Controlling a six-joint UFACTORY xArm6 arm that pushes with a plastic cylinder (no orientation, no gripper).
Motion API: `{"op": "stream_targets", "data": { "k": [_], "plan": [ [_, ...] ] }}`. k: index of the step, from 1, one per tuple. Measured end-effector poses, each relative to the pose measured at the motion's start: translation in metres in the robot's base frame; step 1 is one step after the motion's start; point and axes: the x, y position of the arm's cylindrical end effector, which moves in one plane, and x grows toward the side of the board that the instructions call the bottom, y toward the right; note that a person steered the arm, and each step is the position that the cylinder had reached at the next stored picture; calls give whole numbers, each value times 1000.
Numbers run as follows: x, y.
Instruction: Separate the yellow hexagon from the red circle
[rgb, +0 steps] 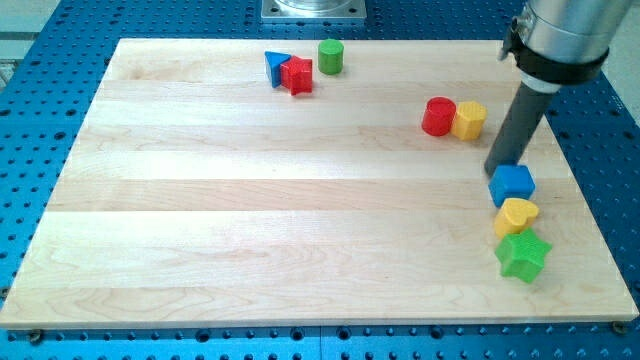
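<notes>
The yellow hexagon (469, 120) sits at the view's upper right, touching the red circle (438, 116) on its left side. My tip (500, 170) is on the board below and to the right of the yellow hexagon, a short gap away, and just above the blue cube (512, 185). The rod rises up and right to the arm's grey body.
A yellow heart (516, 216) and a green star (523, 255) lie below the blue cube near the board's right edge. A blue triangle (274, 66), a red star (296, 75) and a green cylinder (331, 57) cluster at the view's top.
</notes>
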Motion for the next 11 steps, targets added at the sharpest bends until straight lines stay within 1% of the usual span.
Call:
{"op": "stream_targets", "data": {
  "k": [1,2,3,4,5,6,7,8,9,10,11],
  "plan": [
    [2,12],
    [25,83],
    [99,52],
    [91,45],
    [68,42],
    [56,48],
    [55,34],
    [55,33],
    [48,53],
    [-34,81],
    [-101,79]
  ]
}}
